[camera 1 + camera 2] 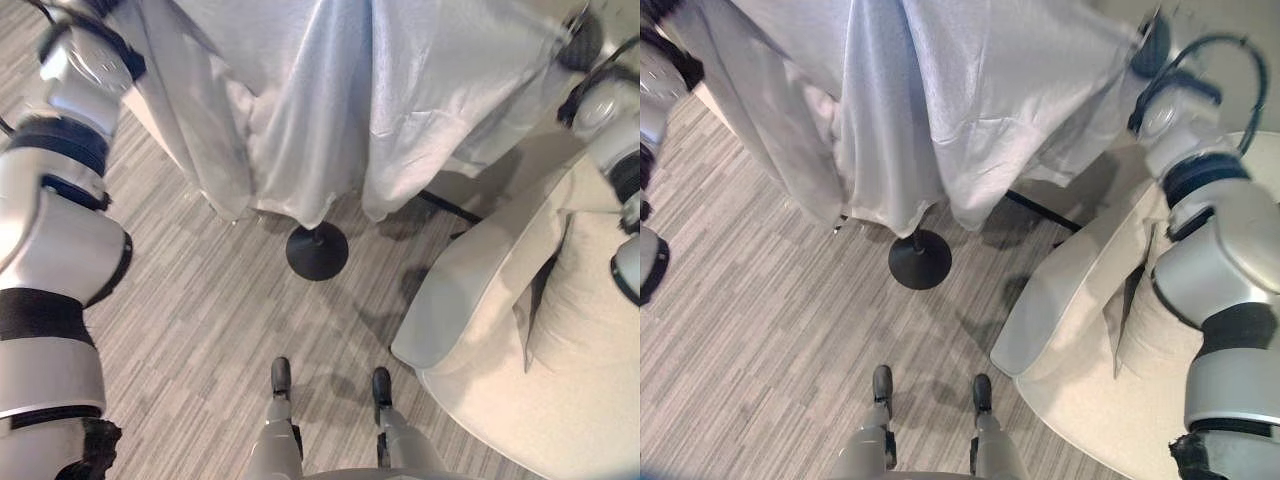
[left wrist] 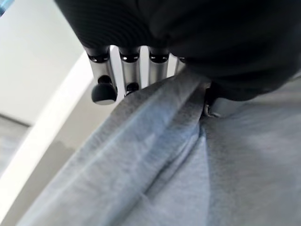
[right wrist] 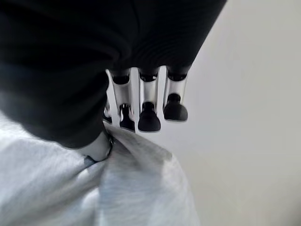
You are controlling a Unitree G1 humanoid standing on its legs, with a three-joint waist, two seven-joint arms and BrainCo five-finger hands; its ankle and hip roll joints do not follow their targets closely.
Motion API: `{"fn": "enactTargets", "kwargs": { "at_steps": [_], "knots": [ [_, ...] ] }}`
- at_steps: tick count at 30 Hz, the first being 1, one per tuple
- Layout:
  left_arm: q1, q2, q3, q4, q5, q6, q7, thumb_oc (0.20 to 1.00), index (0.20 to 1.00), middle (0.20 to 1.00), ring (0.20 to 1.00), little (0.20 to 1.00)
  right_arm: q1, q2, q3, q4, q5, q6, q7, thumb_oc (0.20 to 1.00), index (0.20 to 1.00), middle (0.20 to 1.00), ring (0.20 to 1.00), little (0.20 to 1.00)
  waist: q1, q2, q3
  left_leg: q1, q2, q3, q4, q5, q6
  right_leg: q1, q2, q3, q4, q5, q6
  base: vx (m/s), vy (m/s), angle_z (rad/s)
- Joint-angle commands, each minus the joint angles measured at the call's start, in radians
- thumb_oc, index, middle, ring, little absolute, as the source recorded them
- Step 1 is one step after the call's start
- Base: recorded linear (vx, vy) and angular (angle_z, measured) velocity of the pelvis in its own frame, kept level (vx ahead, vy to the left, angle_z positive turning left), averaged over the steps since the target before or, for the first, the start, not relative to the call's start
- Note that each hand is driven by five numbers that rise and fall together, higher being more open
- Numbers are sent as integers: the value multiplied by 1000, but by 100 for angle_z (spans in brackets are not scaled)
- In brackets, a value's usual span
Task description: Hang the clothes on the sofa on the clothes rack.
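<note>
A large pale grey garment (image 1: 330,100) hangs spread out in front of me, its lower edge dangling above the floor. It drapes over the clothes rack, of which the thin pole and round black base (image 1: 317,250) show beneath the hem. Both arms are raised to the garment's upper corners. In the left wrist view my left hand (image 2: 127,70) has its fingers curled, with a fold of the grey cloth (image 2: 155,155) pinched against the thumb. The right hand (image 3: 148,103) likewise curls its fingers over a bunch of the cloth (image 3: 136,188).
A beige sofa (image 1: 480,300) with a matching cushion (image 1: 580,300) stands at the right, close to the rack's base. A dark bar (image 1: 1040,210) lies on the floor between the sofa and the rack. Striped grey flooring (image 1: 200,300) stretches to the left.
</note>
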Motion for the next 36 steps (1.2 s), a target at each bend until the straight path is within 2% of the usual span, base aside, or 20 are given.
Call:
{"fn": "enactTargets", "kwargs": {
  "at_steps": [1, 6, 11, 12, 13, 17, 20, 26, 31, 32, 33, 34, 36],
  "knots": [
    [-196, 55, 5, 91, 50, -4, 22, 200, 200, 200, 200, 200, -168, -94, -32, 138, -14, 17, -9, 200, 200, 200, 200, 200, 30, -6, 124, 62, -92, -18, -8, -47, -14, 28, 61, 37, -45, 36, 45, 0, 0, 0],
    [-99, 27, 62, 75, 75, -5, 15, 200, 200, 200, 200, 200, -58, -74, -89, 108, -8, 3, 7, 200, 200, 200, 200, 200, 32, -8, 138, 64, -95, -22, -8, -47, -10, 33, 58, 37, -45, 36, 43, 0, 0, 0],
    [20, 4, 159, 39, 50, -16, 20, 200, 200, 200, 200, 200, 113, -39, -216, 30, 78, -47, 4, 200, 200, 200, 200, 200, 34, -4, 152, 70, -97, -18, -8, -52, -6, 39, 57, 36, -45, 32, 41, 0, 0, 0],
    [70, -7, 196, 4, 29, -24, 31, 200, 200, 200, 200, 200, 187, -16, -280, -30, 141, -78, -7, 200, 200, 200, 200, 200, 32, -2, 155, 73, -98, -16, -8, -54, -4, 42, 56, 36, -45, 32, 41, 0, 0, 0],
    [73, -7, 196, 2, 29, -23, 31, 200, 200, 200, 200, 200, 191, -16, -282, -33, 141, -77, -8, 200, 200, 200, 200, 200, 32, -3, 154, 74, -98, -16, -8, -54, -4, 42, 56, 36, -45, 31, 41, 0, 0, 0],
    [197, -41, 288, -123, -42, -61, 49, 200, 200, 200, 200, 200, 364, 37, -414, -208, 280, -169, -20, 200, 200, 200, 200, 200, 29, 10, 161, 82, -101, -17, -8, -63, 0, 47, 52, 35, -45, 25, 42, 0, 0, 0],
    [223, -60, 304, -148, -60, -67, 51, 200, 200, 200, 200, 200, 399, 57, -437, -234, 292, -180, -24, 200, 200, 200, 200, 200, 30, 13, 161, 85, -101, -17, -8, -64, 0, 48, 52, 35, -45, 23, 41, 0, 0, 0],
    [275, -172, 298, -259, -54, -91, 62, 200, 200, 200, 200, 200, 484, 158, -519, -289, 342, -218, -53, 200, 200, 200, 200, 200, 24, 22, 166, 94, -99, -17, -8, -68, 1, 51, 51, 34, -45, 20, 39, 0, 0, 0],
    [302, -239, 288, -323, -56, -99, 53, 200, 200, 200, 200, 200, 506, 183, -541, -333, 345, -226, -62, 200, 200, 200, 200, 200, 18, 24, 166, 96, -99, -15, -8, -69, 0, 54, 51, 33, -45, 20, 37, -22, 5, 0],
    [305, -257, 279, -344, -39, -100, 55, 1000, 1000, 1000, 1000, 1000, 517, 186, -555, -352, 346, -231, -66, 200, 200, 200, 200, 200, 14, 23, 164, 99, -98, -12, -8, -72, 0, 56, 50, 31, -45, 19, 37, -35, 14, 1],
    [304, -268, 279, -349, -45, -99, 51, 1000, 1000, 1000, 1000, 1000, 519, 188, -564, -361, 350, -235, -67, 222, 222, 222, 222, 222, 12, 23, 162, 102, -97, -11, -8, -72, 0, 57, 51, 32, -45, 20, 37, -30, 9, 1],
    [301, -274, 280, -354, -53, -100, 52, 1000, 1000, 1000, 1000, 1000, 521, 186, -573, -365, 358, -238, -68, 1000, 1000, 1000, 1000, 1000, 11, 22, 161, 103, -97, -10, -8, -73, 0, 58, 52, 32, -45, 20, 36, 0, 0, 0],
    [302, -279, 286, -378, -68, -110, 51, 1000, 1000, 1000, 1000, 1000, 526, 179, -586, -378, 369, -247, -68, 1000, 1000, 1000, 1000, 1000, 9, 21, 158, 106, -96, -10, -8, -74, 0, 61, 51, 33, -45, 21, 36, 0, 0, 0]
  ]
}}
